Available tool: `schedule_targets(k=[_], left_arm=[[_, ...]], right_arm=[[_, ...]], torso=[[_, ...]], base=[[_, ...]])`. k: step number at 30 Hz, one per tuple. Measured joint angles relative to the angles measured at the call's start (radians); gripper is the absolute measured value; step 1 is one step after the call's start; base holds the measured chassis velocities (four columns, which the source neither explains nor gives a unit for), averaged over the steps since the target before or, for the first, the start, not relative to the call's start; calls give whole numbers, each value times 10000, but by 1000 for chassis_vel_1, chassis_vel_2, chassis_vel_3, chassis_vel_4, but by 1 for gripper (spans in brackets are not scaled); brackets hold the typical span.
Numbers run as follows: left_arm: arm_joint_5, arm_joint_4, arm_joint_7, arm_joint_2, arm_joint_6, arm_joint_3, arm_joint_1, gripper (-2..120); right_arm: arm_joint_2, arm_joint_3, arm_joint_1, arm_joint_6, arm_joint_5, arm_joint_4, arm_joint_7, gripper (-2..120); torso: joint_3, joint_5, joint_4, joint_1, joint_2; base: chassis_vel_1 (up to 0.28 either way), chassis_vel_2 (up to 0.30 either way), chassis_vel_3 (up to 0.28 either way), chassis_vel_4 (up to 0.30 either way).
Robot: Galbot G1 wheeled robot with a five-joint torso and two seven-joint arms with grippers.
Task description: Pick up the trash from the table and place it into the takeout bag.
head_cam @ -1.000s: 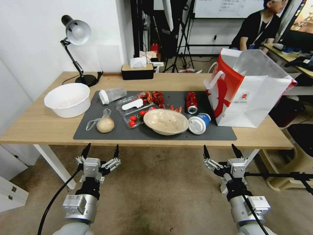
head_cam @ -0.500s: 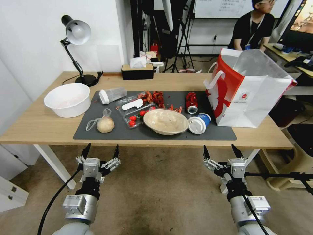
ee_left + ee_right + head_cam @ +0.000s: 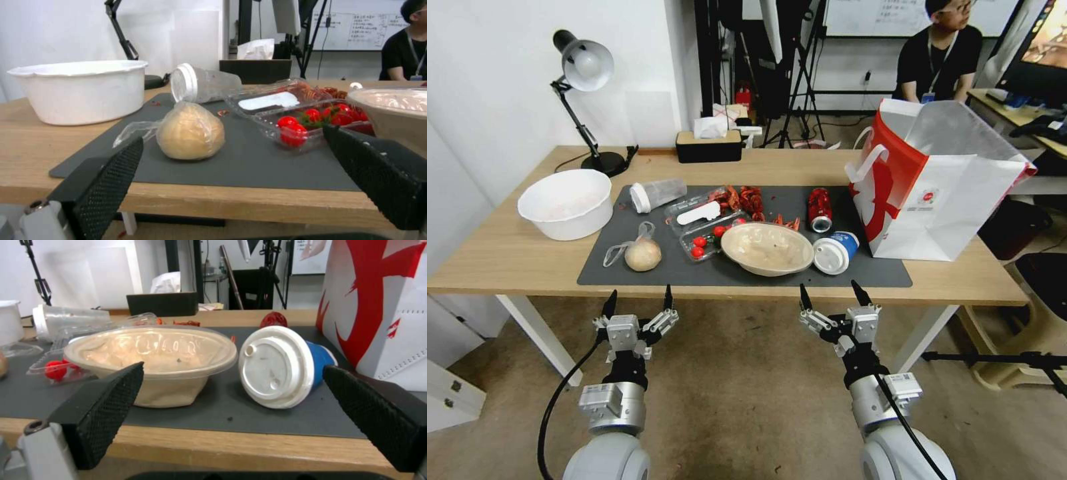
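trash sits mid-frame on the surface: blue-white paper cup on its side, light and crushable, best pinched across its body, while right end effector and left end effector hover below, fingers spread, empty.

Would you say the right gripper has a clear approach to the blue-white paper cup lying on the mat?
Probably yes: the right gripper is open off the table's near edge, facing the blue-white paper cup, with bare mat between them.
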State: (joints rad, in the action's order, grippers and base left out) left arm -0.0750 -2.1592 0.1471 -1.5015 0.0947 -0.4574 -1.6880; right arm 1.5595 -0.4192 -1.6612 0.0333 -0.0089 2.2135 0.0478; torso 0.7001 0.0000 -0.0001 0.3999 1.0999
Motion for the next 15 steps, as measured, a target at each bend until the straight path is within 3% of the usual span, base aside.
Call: schedule_targets(k=[11,14,15], left_arm=[[184,31,-292,186,-59,-244,-103,100],[203,31,-342,236,-105,-295,-149,100],[207,31,-352,245,-106,-308,-180,100]], right_arm=[[-40,-113,-63,97,235,140,-57,100],[-90,-65,-85,358,1232,274,-46,100],[-135,-8,-72,594,2187,394,-61,100]], torso=[[-1,0,0,0,0],[-1,0,0,0,1],[-1,1,0,1,0]], base=[[0,0,0,0],[0,0,0,0],[0,0,0,0]])
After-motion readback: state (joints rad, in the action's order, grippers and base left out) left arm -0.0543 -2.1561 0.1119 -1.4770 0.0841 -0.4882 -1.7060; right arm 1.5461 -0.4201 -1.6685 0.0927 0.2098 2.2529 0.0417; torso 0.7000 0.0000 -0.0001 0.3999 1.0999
